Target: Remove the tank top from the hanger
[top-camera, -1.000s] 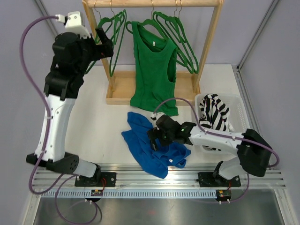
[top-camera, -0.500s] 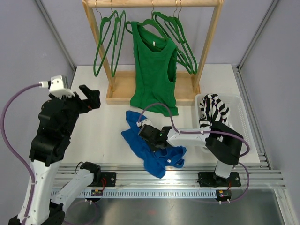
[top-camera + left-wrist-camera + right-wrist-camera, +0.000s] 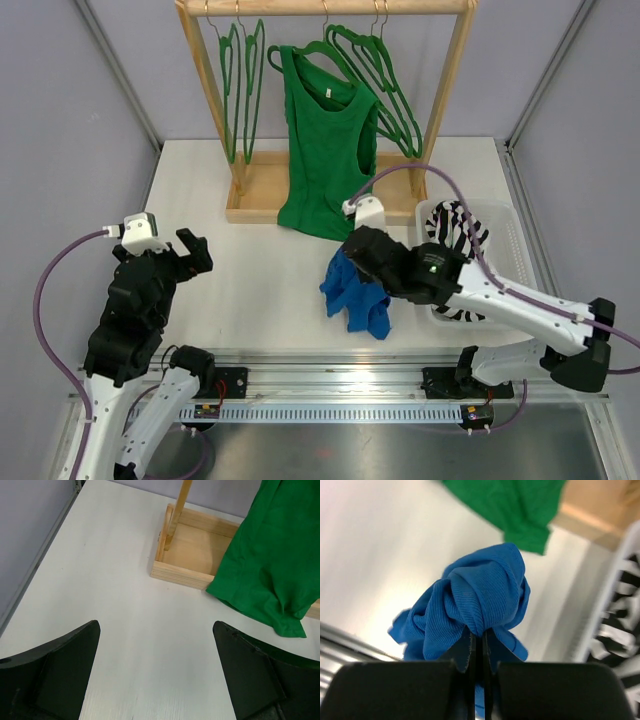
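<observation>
Fingers [image 3: 464, 652] of the right gripper [image 3: 479, 640] are clenched on a bunched blue garment [image 3: 485, 592]. Left gripper [image 3: 156, 629] stands wide, grasping nothing. Green tank top [image 3: 325, 150] hangs on its hanger [image 3: 322, 46], just far of the right fingers, hem near them.

Tank top [image 3: 328, 150]: green, sleeveless, hanging full length on hanger, hem draped over rack base [image 3: 255, 212].
Hanger [image 3: 300, 47]: green, hooked on rail [image 3: 300, 7].

We see the left arm [image 3: 125, 335] and right arm [image 3: 510, 300] built from white shells and chunky black joints, each with a purple cable [image 3: 38, 300]. The left gripper [image 3: 155, 630] has wide black fingers [image 3: 60, 665], and we think a tiny green light [image 3: 432, 266] glows on the right arm.
</observation>
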### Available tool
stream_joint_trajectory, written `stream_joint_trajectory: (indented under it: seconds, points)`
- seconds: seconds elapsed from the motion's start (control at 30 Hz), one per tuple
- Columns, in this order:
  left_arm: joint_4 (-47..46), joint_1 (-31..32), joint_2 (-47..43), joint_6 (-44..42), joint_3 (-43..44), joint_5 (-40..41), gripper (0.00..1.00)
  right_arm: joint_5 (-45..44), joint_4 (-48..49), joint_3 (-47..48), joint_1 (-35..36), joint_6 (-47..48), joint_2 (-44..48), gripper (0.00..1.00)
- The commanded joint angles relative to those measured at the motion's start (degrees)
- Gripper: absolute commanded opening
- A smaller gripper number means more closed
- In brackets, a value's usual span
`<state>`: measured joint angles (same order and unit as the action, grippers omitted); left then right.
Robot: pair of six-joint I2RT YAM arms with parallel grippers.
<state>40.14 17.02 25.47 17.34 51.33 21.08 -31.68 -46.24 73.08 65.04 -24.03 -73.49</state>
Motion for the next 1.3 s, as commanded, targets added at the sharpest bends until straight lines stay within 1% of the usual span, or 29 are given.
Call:
stream_joint_trajectory:
  seconds: [0.0,0.03,0.13,0.17,0.23,0.27,0.33,0.37,0.47,0.5,0.57,0.6,0.63,0.73,0.77,0.8,0.83,0.9,0.97,1.07,1.1,1.13,1.2,1.23,1.27]
  points:
    - [-4.5,-0.1,-0.6,-1.2,-0.1,2.1,0.99,-13.9,-13.3,8.1,-1.2,-2.8,4.2,0.0]
    - [-4.5,-0.1,-0.3,-1.0,-0.3,1.7,0.99,-14.7,-16.3,9.4,-2.6,-2.7,4.9,0.0]
    - [-4.6,-0.1,0.3,-1.4,-0.7,0.5,0.99,-18.2,-20.4,14.2,-5.7,-1.2,7.6,0.0]
    - [-4.3,-0.1,1.0,-1.5,-0.4,0.5,0.99,-19.5,-21.8,18.9,-10.6,0.9,10.0,0.0]
    - [-4.4,-0.1,1.0,-1.5,-0.6,-0.2,0.99,-20.2,-21.6,19.7,-12.0,3.4,10.5,0.0]
    - [-4.4,-0.1,0.9,-1.6,-0.7,-0.3,0.99,-20.4,-22.0,20.4,-16.0,4.4,10.7,0.0]
    - [-4.3,-0.2,0.7,-1.6,-0.7,-0.5,0.99,-21.3,-22.9,22.3,-19.2,6.5,10.7,0.0]
    - [-4.4,-0.1,0.5,-1.5,-0.8,-0.5,0.99,-21.4,-22.1,21.8,-22.9,7.4,10.8,0.0]
    - [-4.5,-0.1,0.5,-1.5,-0.9,-0.9,0.99,-15.4,-17.1,18.7,-30.3,11.7,9.8,0.0]
    - [-4.5,-0.1,0.7,-1.7,-1.0,-1.0,0.99,-11.4,-14.2,17.5,-36.1,13.3,9.3,0.0]
    - [-4.4,-0.1,1.0,-1.5,-0.8,-1.0,0.99,-6.3,-11.3,13.4,-41.9,14.2,7.0,0.0]
    - [-4.4,-0.1,0.9,-1.4,-0.8,-1.0,0.99,-0.6,-10.4,12.0,-45.3,13.8,5.7,0.0]
    - [-4.4,-0.1,0.8,-1.3,-0.9,-0.9,0.99,1.1,-9.4,10.8,-48.5,13.0,4.3,0.0]
    - [-4.5,-0.1,0.8,-1.2,-0.6,-0.8,0.99,6.7,-7.8,4.5,-52.4,7.9,-2.6,0.0]
    - [-4.4,-0.1,0.9,-1.1,-0.5,-0.8,0.99,9.0,-7.3,1.0,-53.0,6.7,-6.6,0.0]
    - [-4.3,-0.1,0.8,-0.7,-0.2,-0.9,0.99,12.0,-3.9,-1.3,-53.4,5.1,-8.7,0.01]
    - [-4.1,-0.1,0.8,-0.6,0.0,-1.1,0.99,13.3,-2.7,-3.3,-54.4,4.2,-13.0,0.01]
    - [-3.3,-0.1,0.8,0.2,1.6,-1.7,0.99,14.9,-0.6,-7.1,-55.0,1.9,-17.4,0.02]
    - [-2.0,-0.1,0.8,0.9,3.3,-2.4,0.99,15.6,0.5,-9.4,-55.2,0.9,-20.8,0.04]
    - [0.6,-0.1,0.5,2.6,7.5,-3.2,0.99,14.9,1.2,-10.8,-56.0,-0.4,-19.9,0.06]
    - [1.3,-0.1,0.5,3.0,10.3,-4.4,0.99,14.8,1.0,-10.8,-56.2,-0.4,-19.2,0.08]
    - [2.0,-0.1,0.5,3.3,11.5,-4.8,0.99,14.9,0.5,-10.4,-56.7,-0.5,-17.1,0.18]
    - [3.2,-0.1,0.8,3.9,14.6,-6.7,0.99,12.9,-2.3,-8.5,-56.9,-0.8,-14.5,0.29]
    - [3.6,-0.1,1.2,4.2,18.0,-9.2,0.99,12.1,-3.3,-7.5,-56.9,-0.8,-13.1,0.35]
    - [4.5,-0.1,1.9,4.3,19.8,-10.5,0.99,10.9,-4.3,-5.3,-56.9,-0.8,-10.1,0.51]
